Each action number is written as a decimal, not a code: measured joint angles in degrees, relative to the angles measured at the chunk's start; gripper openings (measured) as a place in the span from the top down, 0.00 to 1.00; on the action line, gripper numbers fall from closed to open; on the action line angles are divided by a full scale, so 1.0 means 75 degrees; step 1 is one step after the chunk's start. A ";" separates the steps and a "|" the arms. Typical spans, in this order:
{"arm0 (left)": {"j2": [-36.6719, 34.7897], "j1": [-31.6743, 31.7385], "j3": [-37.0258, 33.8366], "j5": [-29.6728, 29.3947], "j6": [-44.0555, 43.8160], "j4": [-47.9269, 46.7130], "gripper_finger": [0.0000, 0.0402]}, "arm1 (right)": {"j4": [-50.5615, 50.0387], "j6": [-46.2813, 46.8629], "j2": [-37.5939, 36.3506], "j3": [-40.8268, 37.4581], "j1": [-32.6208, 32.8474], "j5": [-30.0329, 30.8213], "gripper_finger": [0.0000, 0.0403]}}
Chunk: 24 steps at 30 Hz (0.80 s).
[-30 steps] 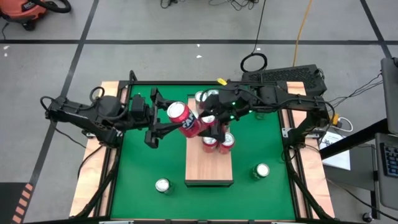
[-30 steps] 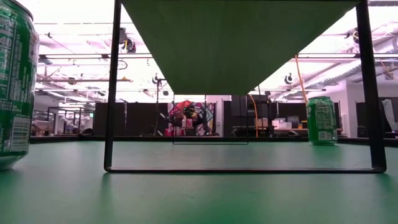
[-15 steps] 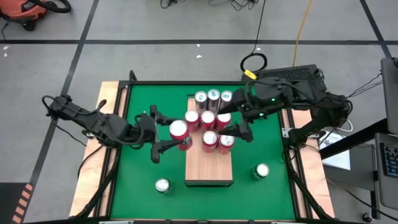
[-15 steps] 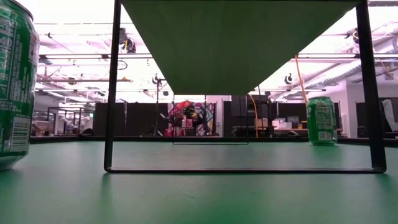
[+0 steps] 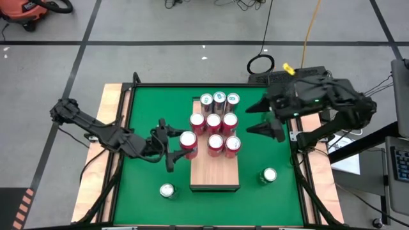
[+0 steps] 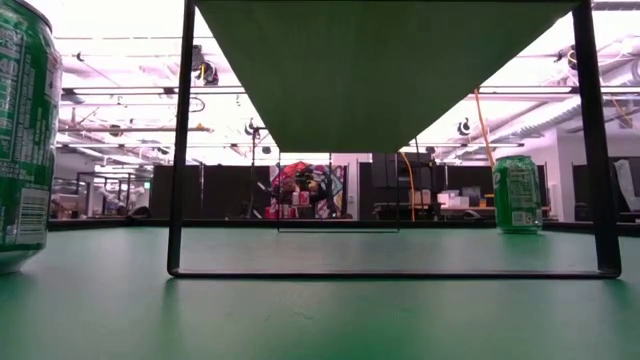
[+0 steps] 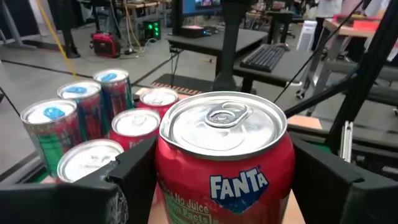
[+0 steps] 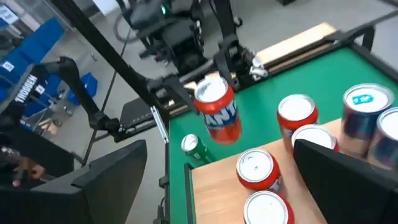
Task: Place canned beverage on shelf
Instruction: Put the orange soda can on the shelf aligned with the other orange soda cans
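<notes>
Nearest the front edge of the worktop (image 5: 144, 115), 2 green cans stand on the felt: 1 (image 5: 167, 190) by the front left, 1 (image 5: 269, 175) toward the front right. In the low view the left can stands outside the shelf's black wire legs, close and large, and another green can shows between the legs, farther off.

Between them the shelf (image 5: 215, 176) runs front to back down the middle, its front end bare wood. Just off the shelf's left edge, the left hand (image 5: 171, 143) is clamped on a red Fanta can (image 5: 188, 141), upright, fingers on both sides, held beside the shelf and level with the front row of cans there. The wrist view shows that can (image 7: 225, 155) square between the dark fingers (image 7: 121, 186), tab up.

On the shelf, 2 red cans (image 5: 223, 144) make the front row, 3 more red cans (image 5: 213, 121) stand behind, and 3 blue-topped cans (image 5: 219, 99) line the back end, all upright and close together.

Toward the right edge, the right hand (image 5: 262, 119) hangs with fingers wide apart, holding nothing, well clear of the shelf.
</notes>
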 joint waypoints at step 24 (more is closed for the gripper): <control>0.1554 0.0254 -0.0360 -0.0593 -0.0029 0.0510 0.28 | 0.0001 -0.0033 -0.0346 0.0000 0.0289 0.1029 0.02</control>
